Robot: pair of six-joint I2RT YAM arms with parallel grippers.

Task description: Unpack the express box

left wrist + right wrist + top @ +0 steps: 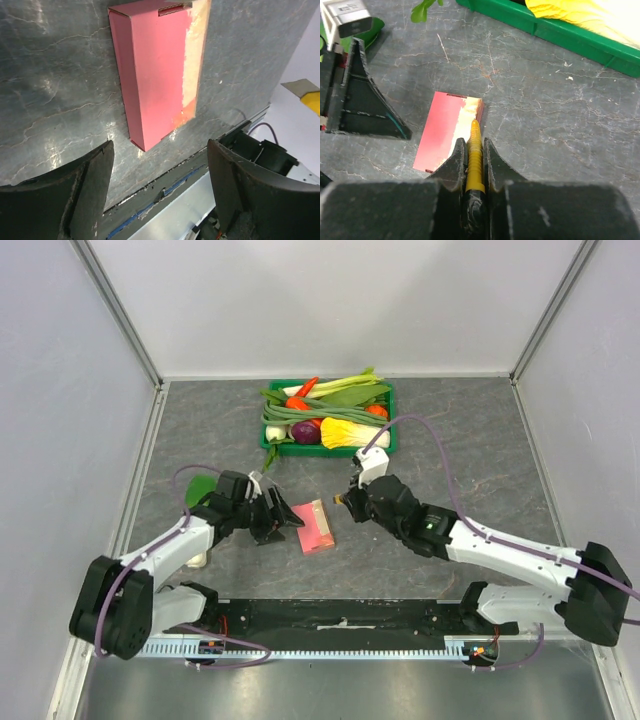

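Lying flat on the table (480, 440) between the arms, the express box (317, 527) looks light and bendy; pinch its long edges with the wide-apart left gripper (283, 517), while the right gripper (474, 144) squeezes a yellow cutter (475, 165).

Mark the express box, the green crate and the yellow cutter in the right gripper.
express box (152, 75): left wrist view, pink top face.
green crate (320, 450): top external view, near wall.
yellow cutter (475, 160): right wrist view, ribbed handle.

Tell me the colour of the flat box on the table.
Pink box, with a pale cream strip along one long edge; the left wrist view shows it best.
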